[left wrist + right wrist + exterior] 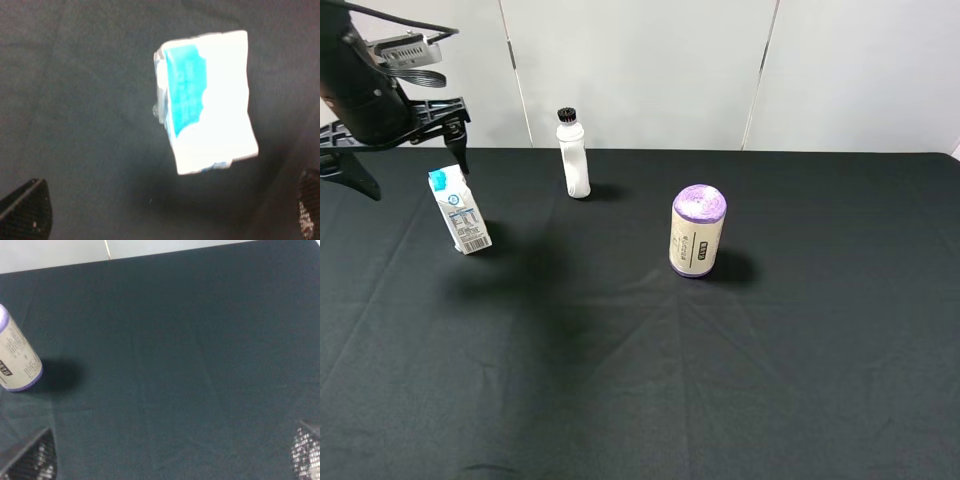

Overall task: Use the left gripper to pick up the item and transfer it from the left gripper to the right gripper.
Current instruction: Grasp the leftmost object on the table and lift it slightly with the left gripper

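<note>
Carton (pixel 460 212) is standing upright at far left, waiting just below the left gripper (pixel 405 150), which is hanging wide open.

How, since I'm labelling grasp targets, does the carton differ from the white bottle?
The carton is boxy with a gabled top; the bottle is round and slim. The carton carries teal print and a barcode; the bottle looks plain with a black cap. Both are mainly white and stand on the black cloth.
</note>
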Controlling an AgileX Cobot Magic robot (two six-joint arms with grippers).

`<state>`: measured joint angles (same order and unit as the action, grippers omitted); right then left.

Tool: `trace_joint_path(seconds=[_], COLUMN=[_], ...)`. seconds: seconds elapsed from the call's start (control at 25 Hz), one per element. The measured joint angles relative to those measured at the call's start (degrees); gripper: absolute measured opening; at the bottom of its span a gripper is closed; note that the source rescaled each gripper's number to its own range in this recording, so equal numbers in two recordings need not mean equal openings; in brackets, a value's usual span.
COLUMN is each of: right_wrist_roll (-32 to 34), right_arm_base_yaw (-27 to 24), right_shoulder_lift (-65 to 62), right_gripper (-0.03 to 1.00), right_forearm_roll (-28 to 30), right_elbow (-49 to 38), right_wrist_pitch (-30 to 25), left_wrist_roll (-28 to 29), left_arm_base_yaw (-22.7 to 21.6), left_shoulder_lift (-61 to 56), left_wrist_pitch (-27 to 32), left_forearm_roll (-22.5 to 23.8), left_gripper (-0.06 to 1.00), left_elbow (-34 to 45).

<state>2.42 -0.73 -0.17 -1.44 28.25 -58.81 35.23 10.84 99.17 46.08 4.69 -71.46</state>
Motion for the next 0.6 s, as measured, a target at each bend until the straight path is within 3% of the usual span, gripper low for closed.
trace_joint_path(seconds=[0.6], right_wrist_roll=[0.00], right_arm_base_yaw=[0.00], right_shoulder_lift=[0.00], right_gripper=[1.00], right_forearm_roll=[0.00], right_elbow=[0.00], right_wrist_pitch=[0.00], left_wrist_roll=[5.16], left_arm_base_yaw=[1.53], left_shoulder_lift=[13.01], left_wrist_pitch=[0.34], left_forearm_roll=[-0.81], left_gripper=[0.94], left_elbow=[-10.32])
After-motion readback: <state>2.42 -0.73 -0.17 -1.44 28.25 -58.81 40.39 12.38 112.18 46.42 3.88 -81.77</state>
